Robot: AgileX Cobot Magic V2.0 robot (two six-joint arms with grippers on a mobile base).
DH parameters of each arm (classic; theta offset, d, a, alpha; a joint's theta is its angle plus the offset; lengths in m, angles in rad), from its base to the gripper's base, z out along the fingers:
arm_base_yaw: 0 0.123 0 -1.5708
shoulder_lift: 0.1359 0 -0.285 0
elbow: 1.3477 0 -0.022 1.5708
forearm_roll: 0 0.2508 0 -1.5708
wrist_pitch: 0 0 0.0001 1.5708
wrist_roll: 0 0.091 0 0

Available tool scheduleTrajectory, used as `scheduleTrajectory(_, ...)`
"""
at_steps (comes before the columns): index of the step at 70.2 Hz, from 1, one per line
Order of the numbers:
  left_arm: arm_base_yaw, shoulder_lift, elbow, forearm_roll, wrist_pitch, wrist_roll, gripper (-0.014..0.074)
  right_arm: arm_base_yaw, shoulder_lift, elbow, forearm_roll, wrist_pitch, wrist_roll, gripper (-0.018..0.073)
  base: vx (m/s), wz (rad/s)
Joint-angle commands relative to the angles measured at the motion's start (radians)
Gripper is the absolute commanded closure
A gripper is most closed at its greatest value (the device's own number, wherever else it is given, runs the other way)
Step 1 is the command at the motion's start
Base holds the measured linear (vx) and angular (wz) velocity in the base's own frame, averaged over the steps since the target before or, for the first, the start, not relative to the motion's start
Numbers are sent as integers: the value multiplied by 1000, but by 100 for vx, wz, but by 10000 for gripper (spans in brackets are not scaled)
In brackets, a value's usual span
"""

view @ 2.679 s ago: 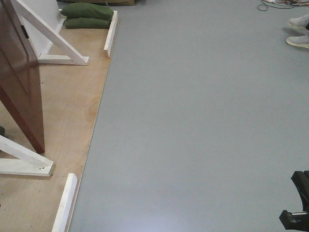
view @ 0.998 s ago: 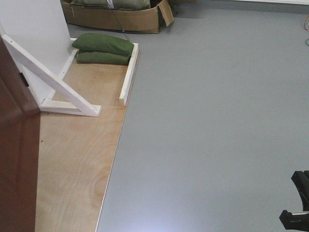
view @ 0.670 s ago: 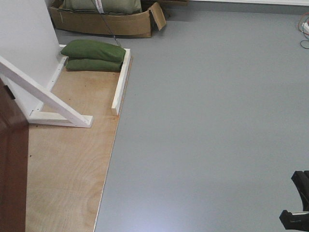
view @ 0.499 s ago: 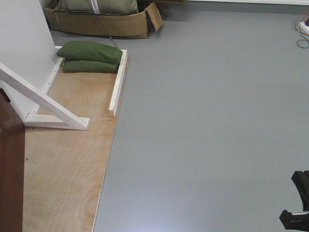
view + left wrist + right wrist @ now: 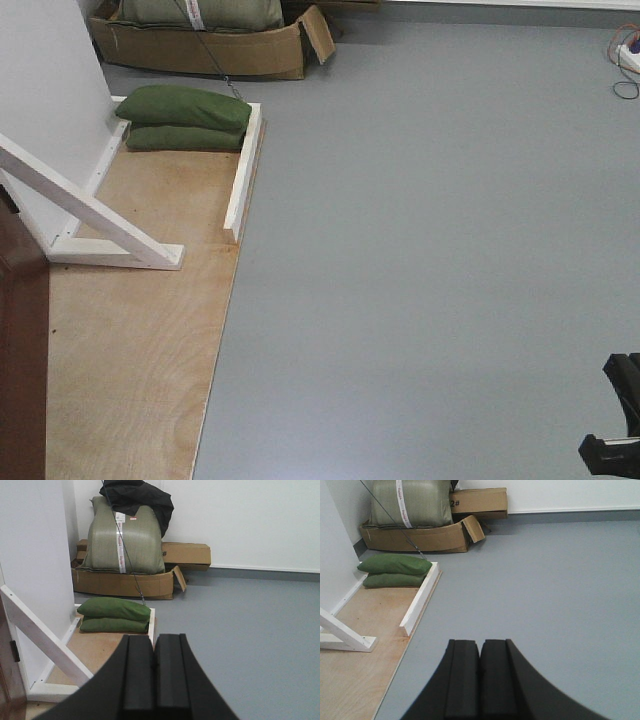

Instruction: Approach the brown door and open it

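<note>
Standing at the far left edge of the front view, brown door (image 5: 22, 350) on plywood platform (image 5: 140, 340) beside white brace (image 5: 95, 215), left gripper (image 5: 154, 675) and right gripper (image 5: 480, 677) both pressed closed, holding nothing.

Wooden brown door (image 5: 20, 360), matt plywood platform (image 5: 130, 360).
</note>
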Motion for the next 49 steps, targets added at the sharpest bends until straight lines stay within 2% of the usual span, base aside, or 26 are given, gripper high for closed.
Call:
scheduleTrajectory(1, -4, -26, 22, 1, -80, -7, 580, -1, -16, 2, -5, -81, -12, 559, 0, 0)
scheduleTrajectory(28, -4, -26, 22, 1, -80, -4, 580, -1, -16, 2, -5, -81, -12, 559, 0, 0)
scheduleTrajectory(35, 2, -16, 8, 1, -110, -4, 580, -1, -16, 2, -4, -81, -12, 559, 0, 0)
scheduleTrajectory(40, 20, 33, -32, 1, -151, -8, 580, -1, -16, 2, -5, -81, -12, 559, 0, 0)
scheduleTrajectory(49, 62, 173, -214, 1, -214, -8, 580, -1, -16, 2, -5, -81, -12, 559, 0, 0)
